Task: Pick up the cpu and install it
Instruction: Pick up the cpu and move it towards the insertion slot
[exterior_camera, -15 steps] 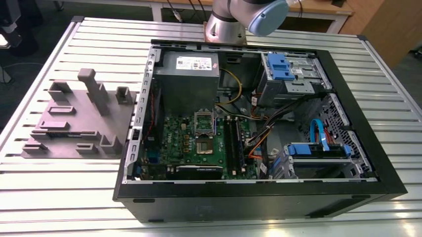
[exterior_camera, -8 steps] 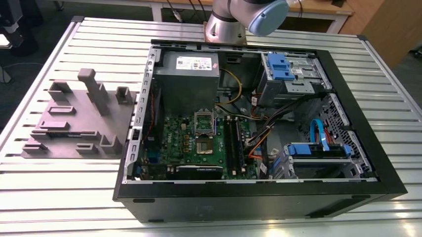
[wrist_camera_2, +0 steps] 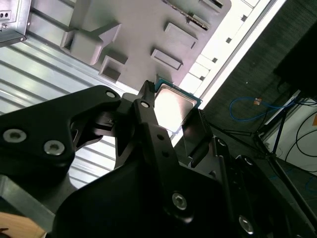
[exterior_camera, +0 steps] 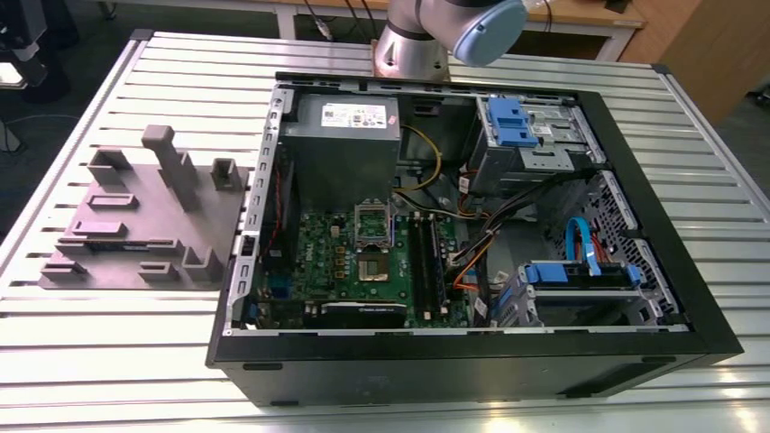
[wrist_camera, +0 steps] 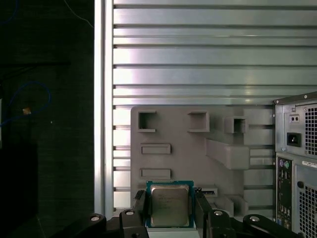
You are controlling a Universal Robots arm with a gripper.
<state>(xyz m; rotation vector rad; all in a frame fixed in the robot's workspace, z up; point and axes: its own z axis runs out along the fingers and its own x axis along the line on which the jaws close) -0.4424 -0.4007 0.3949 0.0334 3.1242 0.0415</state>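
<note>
The gripper (wrist_camera: 170, 212) is clamping the cpu (wrist_camera: 170, 200) between its two black fingers (wrist_camera: 140, 206), with one finger pressing on each opposite edge, as both wrist views show. The chip's silver-grey top is facing the first wrist camera, and its thin green rim is showing around it. The cpu is hanging in the air above the grey plastic fixture (wrist_camera: 198, 148), apart from it and outside the computer case (exterior_camera: 481, 370). The fixture is lying on a table (exterior_camera: 108, 325) of ribbed aluminium slats, which are reflecting bright light in bands. In the exterior view the open case is lying on its side on the same table, just beside the fixture on the exterior view's right. Its green motherboard (exterior_camera: 361, 262) is facing up, and the arm (exterior_camera: 445, 36) is rising behind it. Past the table edge a dark floor (wrist_camera: 44, 158) is showing, with a blue cable (wrist_camera_2: 242, 99) lying on it. A wooden desk (exterior_camera: 565, 13) is standing behind the table.
</note>
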